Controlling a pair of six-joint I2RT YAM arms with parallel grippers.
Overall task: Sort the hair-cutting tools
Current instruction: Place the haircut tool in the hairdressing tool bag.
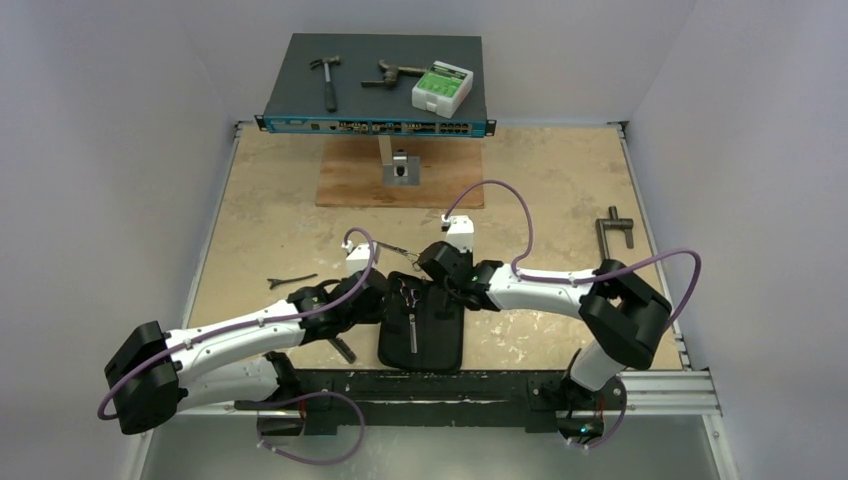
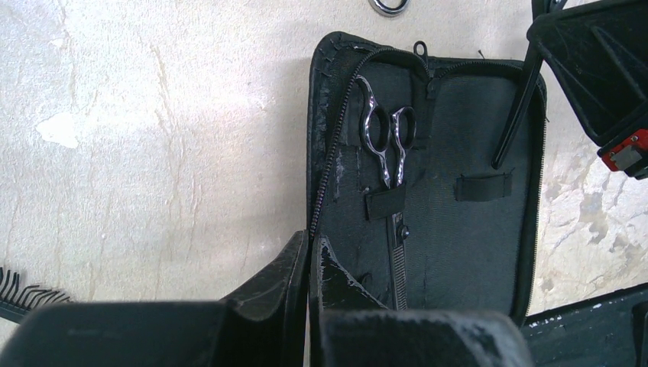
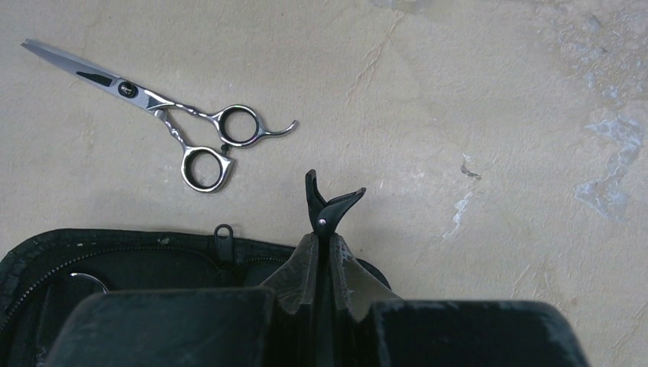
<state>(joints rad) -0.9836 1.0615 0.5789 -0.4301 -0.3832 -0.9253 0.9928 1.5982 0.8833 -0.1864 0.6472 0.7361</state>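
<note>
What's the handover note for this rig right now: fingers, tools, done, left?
Fingers: left gripper shut on the left edge of the case. The right gripper is shut on a clip, with its tip over the case's right half.
Done: one scissors is strapped in the case.
Left: seat the clip. The second scissors lies on the table beyond the case. The comb and a second clip lie on the table to the left.
</note>
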